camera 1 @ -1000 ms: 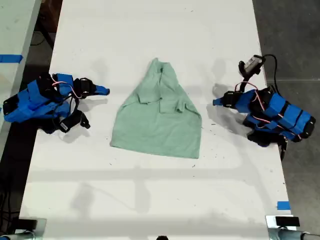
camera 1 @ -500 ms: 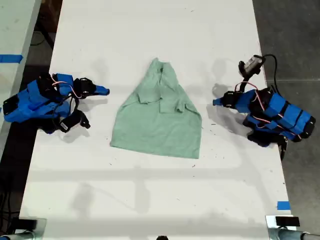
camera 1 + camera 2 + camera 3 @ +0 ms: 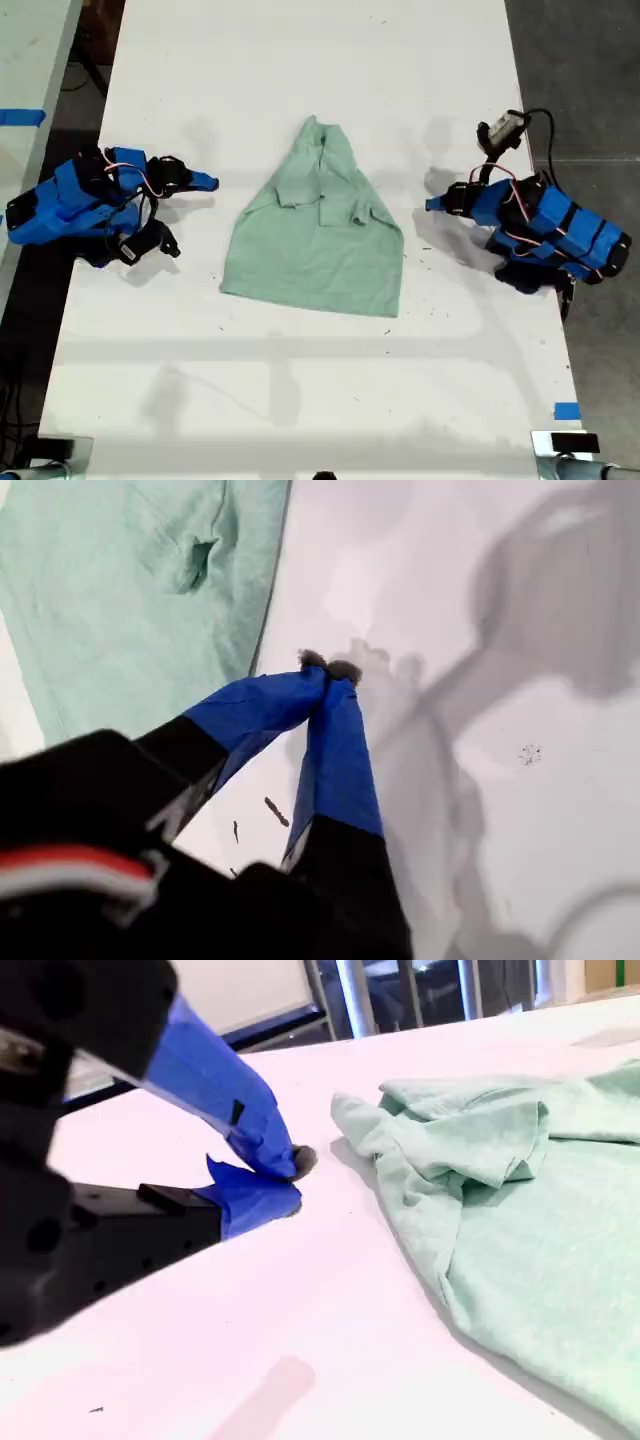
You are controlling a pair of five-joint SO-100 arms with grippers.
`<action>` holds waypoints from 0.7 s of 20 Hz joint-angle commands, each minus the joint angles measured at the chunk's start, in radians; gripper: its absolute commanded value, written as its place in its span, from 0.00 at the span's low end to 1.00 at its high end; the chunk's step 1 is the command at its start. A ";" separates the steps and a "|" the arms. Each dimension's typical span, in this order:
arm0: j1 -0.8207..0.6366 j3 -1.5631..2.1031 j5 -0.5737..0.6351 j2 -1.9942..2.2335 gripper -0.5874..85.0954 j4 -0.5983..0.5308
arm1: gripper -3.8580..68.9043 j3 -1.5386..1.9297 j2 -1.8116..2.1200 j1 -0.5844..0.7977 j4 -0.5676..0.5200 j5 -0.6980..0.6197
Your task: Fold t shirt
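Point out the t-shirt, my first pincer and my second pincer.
t-shirt (image 3: 318, 250): exterior view, middle of the cloth.
my first pincer (image 3: 328, 667): first wrist view, between the closed tips.
my second pincer (image 3: 295, 1182): second wrist view, between the closed tips.

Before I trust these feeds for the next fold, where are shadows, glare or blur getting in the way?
Exterior view: sharp, evenly lit, with soft grey shadows on the table below the t shirt. First wrist view: large soft shadows fall across the table beside my first hand, whose near body is blurred. Second wrist view: the table is bright, nearly washed out; the body behind my second hand is out of focus.
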 commanded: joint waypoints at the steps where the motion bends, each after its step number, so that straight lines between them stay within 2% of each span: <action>1: -0.023 -0.008 -0.018 0.005 0.00 0.006 | 0.04 0.020 0.014 -0.003 0.003 0.011; 14: -0.037 -0.008 -0.012 0.005 0.00 0.003 | 0.04 0.020 0.014 -0.002 0.002 0.011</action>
